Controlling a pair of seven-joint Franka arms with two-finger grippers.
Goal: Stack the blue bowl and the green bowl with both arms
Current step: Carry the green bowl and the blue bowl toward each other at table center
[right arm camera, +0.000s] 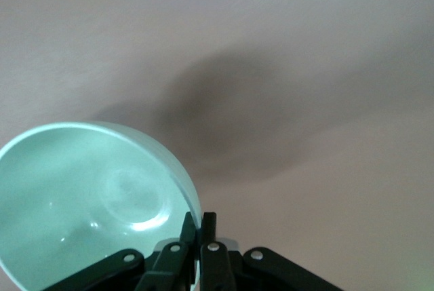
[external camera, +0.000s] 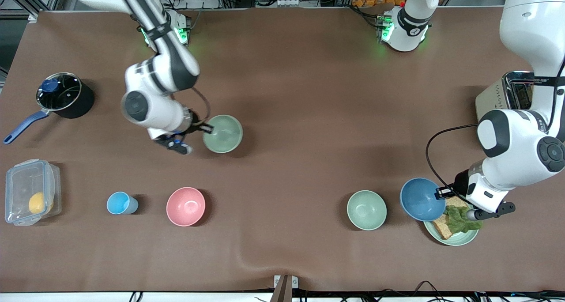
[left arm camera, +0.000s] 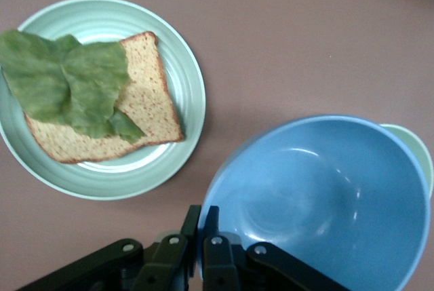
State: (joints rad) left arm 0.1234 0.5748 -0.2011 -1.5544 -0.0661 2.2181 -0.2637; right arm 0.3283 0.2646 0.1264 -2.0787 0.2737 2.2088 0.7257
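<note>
My left gripper (external camera: 441,192) (left arm camera: 203,220) is shut on the rim of the blue bowl (external camera: 421,199) (left arm camera: 332,203). The bowl hangs tilted well above the table, beside the plate of bread. My right gripper (external camera: 206,127) (right arm camera: 199,226) is shut on the rim of the green bowl (external camera: 224,134) (right arm camera: 88,196). It holds that bowl a little above the table's middle, toward the right arm's end, and the bowl's shadow falls on the cloth below.
A second green bowl (external camera: 366,209) (left arm camera: 415,155) stands right beside the blue one. A green plate (external camera: 459,240) (left arm camera: 190,81) carries bread and lettuce. Toward the right arm's end are a pink bowl (external camera: 186,206), light-blue cup (external camera: 120,203), clear box (external camera: 31,198) and lidded pot (external camera: 64,94). A toaster (external camera: 507,94) stands by the left arm.
</note>
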